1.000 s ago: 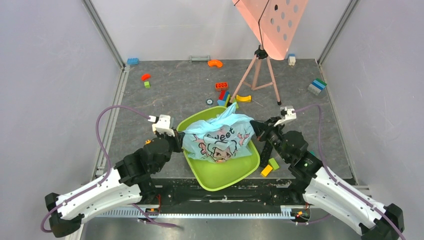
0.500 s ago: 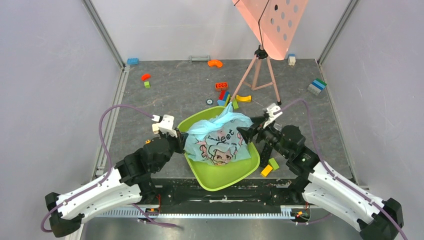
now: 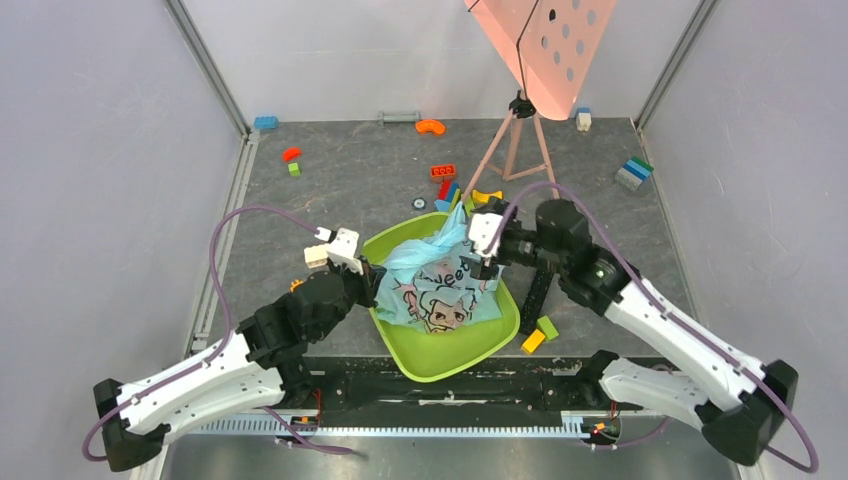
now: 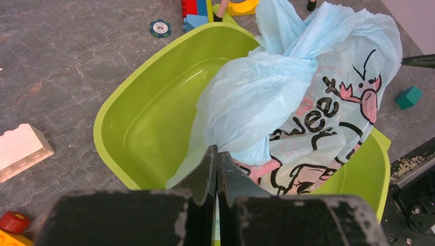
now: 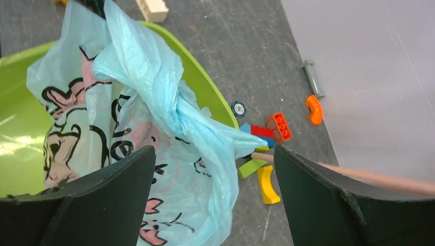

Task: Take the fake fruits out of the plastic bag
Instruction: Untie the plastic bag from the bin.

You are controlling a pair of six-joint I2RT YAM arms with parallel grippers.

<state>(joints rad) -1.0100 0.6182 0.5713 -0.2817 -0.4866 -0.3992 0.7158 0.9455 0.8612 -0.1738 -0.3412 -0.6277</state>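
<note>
Your grey marbled floor (image 3: 340, 170) carries strewn toy blocks (image 3: 443, 171) between pale walls (image 3: 100, 150). The knotted plastic bag (image 3: 445, 290) hides its contents; left claw (image 4: 216, 166) pinches it, right claw (image 5: 214, 151) spread wide.

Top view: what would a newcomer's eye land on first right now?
The cartoon-printed light-blue plastic bag, knotted shut, sitting in the lime-green tub, front and centre. The left gripper pinches its left edge, while the right gripper hangs open by the knot. Behind stands a salmon perforated panel on a tripod.
</note>
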